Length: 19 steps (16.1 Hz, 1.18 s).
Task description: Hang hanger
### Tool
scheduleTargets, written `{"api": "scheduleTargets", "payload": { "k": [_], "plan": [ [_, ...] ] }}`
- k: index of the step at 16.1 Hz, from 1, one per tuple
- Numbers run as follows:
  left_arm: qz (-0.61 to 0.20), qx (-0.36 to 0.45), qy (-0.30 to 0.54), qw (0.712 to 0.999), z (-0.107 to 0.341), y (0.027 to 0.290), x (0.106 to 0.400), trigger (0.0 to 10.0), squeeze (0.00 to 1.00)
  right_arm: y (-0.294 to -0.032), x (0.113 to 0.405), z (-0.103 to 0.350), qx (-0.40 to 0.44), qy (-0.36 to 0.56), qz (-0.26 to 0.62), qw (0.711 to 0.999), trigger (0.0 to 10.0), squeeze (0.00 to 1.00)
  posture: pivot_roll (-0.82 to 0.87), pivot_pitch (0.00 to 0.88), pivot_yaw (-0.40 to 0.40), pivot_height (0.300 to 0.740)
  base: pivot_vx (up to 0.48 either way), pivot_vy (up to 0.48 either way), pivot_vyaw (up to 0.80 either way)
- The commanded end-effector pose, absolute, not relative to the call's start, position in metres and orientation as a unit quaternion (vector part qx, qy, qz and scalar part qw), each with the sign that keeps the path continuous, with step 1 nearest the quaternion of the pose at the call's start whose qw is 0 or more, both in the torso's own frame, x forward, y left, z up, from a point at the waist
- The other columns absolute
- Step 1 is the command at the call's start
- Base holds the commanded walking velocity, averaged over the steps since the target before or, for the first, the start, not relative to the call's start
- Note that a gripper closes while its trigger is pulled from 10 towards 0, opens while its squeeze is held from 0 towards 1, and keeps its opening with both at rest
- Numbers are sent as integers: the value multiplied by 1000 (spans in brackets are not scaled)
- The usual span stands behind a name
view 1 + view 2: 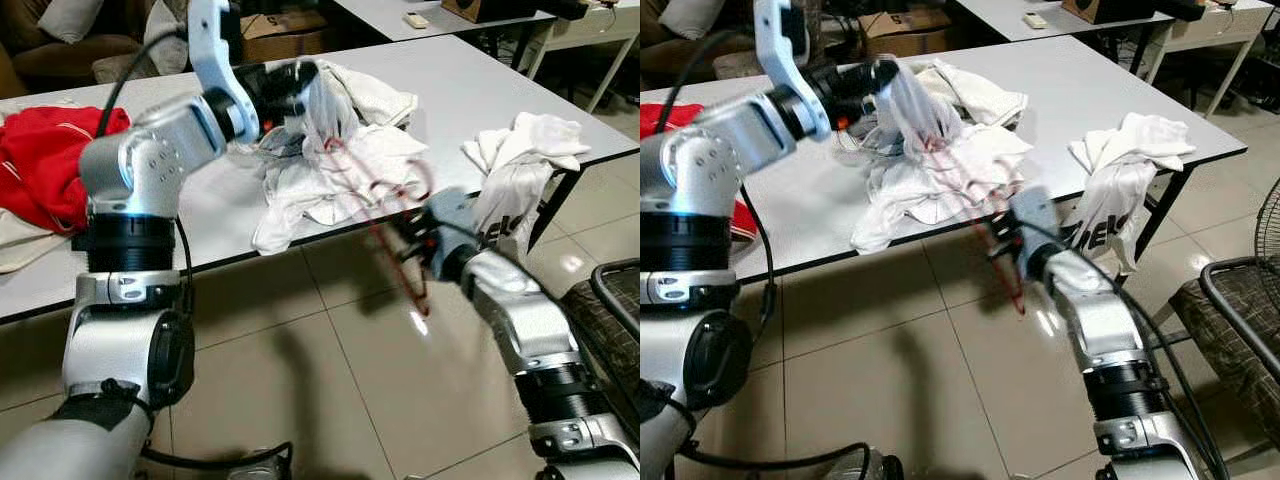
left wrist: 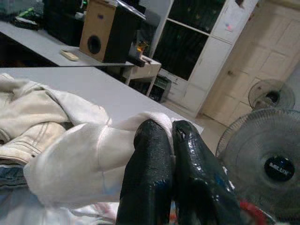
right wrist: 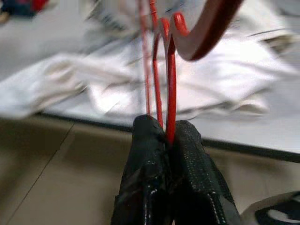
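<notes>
The right gripper (image 3: 166,140) is clenching a red hanger (image 3: 169,84) just off the table (image 1: 520,90) edge, while the left gripper (image 2: 168,140), beyond it, is pinching a white garment (image 2: 79,159) above the pile.

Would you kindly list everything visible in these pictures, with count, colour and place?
Thin red wire hanger: one, red, held off the table's front edge.
White garment: one, white, lifted above the pile.
Pile of white clothes: one, white, table middle.
White printed shirt: one, white, draped over the right table edge.
Red cloth: one, red, table's left.
Grey tables: two, grey.
Standing fans: two, grey, beside white cabinets.
Left gripper: shut on the garment.
Right gripper: shut on the hanger.
</notes>
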<state>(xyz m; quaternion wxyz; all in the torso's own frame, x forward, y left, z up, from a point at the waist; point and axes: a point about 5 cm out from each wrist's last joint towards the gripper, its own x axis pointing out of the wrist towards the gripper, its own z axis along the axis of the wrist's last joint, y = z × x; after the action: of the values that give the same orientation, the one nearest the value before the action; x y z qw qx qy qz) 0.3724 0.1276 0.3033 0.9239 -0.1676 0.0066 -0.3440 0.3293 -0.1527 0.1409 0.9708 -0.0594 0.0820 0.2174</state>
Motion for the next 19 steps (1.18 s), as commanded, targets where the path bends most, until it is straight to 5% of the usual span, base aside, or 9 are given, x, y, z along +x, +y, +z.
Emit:
{"api": "scheduleTargets", "payload": {
  "k": [1, 9, 14, 17, 18, 19],
  "plan": [
    [-328, -163, -21, 930, 318, 135, 374, 0, 0, -163, 329, 152, -22, 48, 190, 980, 10000, 0, -139, 0, 43, 740, 0, 0, 0],
    [-272, -128, -17, 954, 310, 152, 380, 0, 0, -187, 311, 191, 203, -51, 185, 960, 10000, 0, -144, 0, 45, 740, 0, 0, 0],
    [-294, -115, -31, 948, 312, 150, 379, 0, 0, -208, 316, 237, 216, -139, 183, 949, 10000, 0, -148, 0, 48, 740, 0, 0, 0],
    [-302, -114, -132, 937, 358, 143, 390, 0, 0, -215, 322, 256, 191, -153, 195, 950, 10000, 0, -112, 0, -8, 740, 0, 0, 0],
    [-203, -61, -211, 954, 411, 145, 403, 0, 0, -212, 325, 247, 187, -133, 186, 955, 10000, 0, -135, 0, 19, 740, 0, 0, 0],
    [-176, -74, -279, 941, 446, 149, 395, 0, 0, -209, 323, 243, 180, -127, 185, 958, 10000, 0, -152, 0, 45, 740, 0, 0, 0]
  ]
}}
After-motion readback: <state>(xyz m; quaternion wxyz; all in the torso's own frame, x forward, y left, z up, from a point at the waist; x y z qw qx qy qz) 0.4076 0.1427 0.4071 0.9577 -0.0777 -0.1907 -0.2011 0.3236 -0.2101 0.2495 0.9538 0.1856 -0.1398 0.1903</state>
